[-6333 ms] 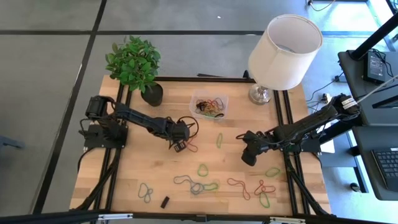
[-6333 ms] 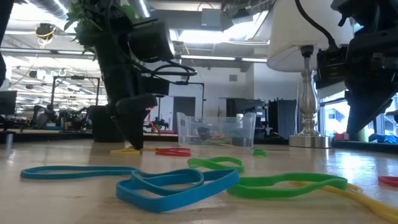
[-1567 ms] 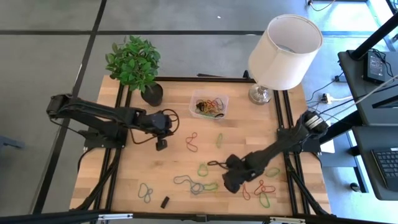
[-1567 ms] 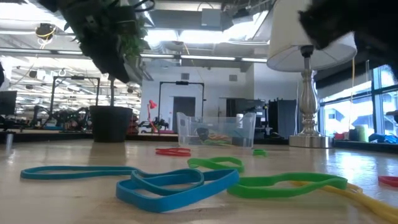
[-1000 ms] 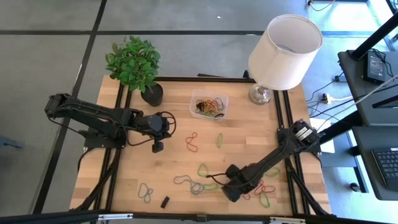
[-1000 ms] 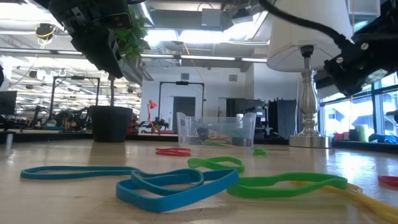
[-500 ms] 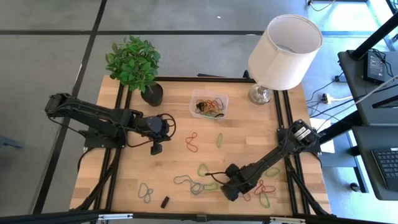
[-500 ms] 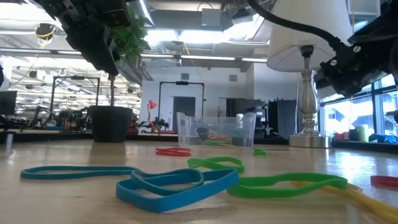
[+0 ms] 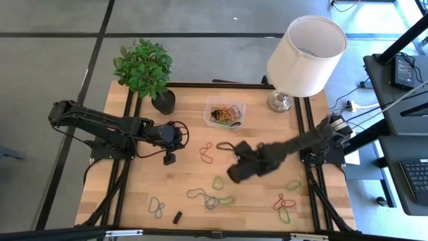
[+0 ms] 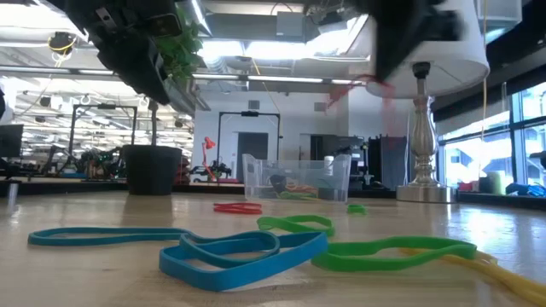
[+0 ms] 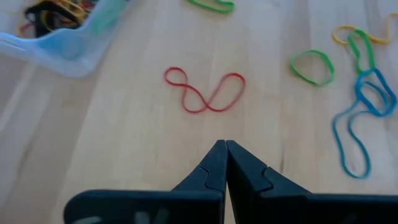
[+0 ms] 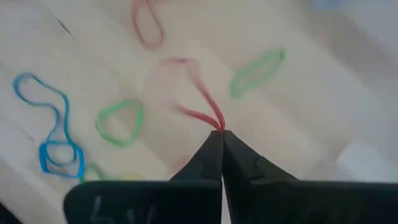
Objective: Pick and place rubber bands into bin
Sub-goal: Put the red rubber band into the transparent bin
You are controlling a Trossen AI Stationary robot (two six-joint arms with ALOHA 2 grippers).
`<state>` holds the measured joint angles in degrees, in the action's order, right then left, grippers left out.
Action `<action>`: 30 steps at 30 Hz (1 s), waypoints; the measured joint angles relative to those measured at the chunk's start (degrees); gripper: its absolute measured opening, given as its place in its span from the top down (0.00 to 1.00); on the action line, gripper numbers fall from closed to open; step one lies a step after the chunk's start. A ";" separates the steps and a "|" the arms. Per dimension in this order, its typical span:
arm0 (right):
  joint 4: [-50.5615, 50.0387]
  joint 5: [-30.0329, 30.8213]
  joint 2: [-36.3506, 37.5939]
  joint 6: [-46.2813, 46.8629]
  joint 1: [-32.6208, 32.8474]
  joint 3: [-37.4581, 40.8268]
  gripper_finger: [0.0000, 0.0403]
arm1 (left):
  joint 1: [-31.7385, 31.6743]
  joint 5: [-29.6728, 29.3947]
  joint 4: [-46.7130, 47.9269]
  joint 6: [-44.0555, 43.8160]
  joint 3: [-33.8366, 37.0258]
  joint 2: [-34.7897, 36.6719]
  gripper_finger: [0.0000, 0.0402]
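fig.: carry step. right pincer (image 9: 235, 175) hangs above mid-bench, tips clenched on a red rubber band (image 12: 198, 114) that dangles from them; the bin (image 9: 225, 114) sits toward the far edge of the bench (image 9: 187, 181), betw. plant pot (image 9: 164, 101) and lamp (image 9: 304, 57), w/ several bands already inside. next move, as judged: bring the pincer over the bin's opening, low enough that the floppy loop falls inside the rim, then release. left pincer (image 11: 224, 163) is clenched on nothing and waits over the left half of the bench, a red figure-eight band (image 11: 204, 92) lying just ahead of it. many bands remain loose: green, blue, red, yellow ones near the front edge. small black block (image 9: 177, 217) at front is not a band. path to bin looks free; lamp shade overhangs the bench's right corner only.
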<state>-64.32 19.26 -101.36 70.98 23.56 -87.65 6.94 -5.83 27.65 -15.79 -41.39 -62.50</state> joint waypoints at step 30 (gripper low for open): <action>2.60 -8.31 -19.83 -57.99 -42.49 -14.82 1.00 | -13.43 -2.01 -0.89 -2.54 0.00 0.00 1.00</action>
<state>-61.72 10.96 -121.19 12.99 -18.93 -102.48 -6.49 -7.83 26.76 -18.33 -41.39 -62.50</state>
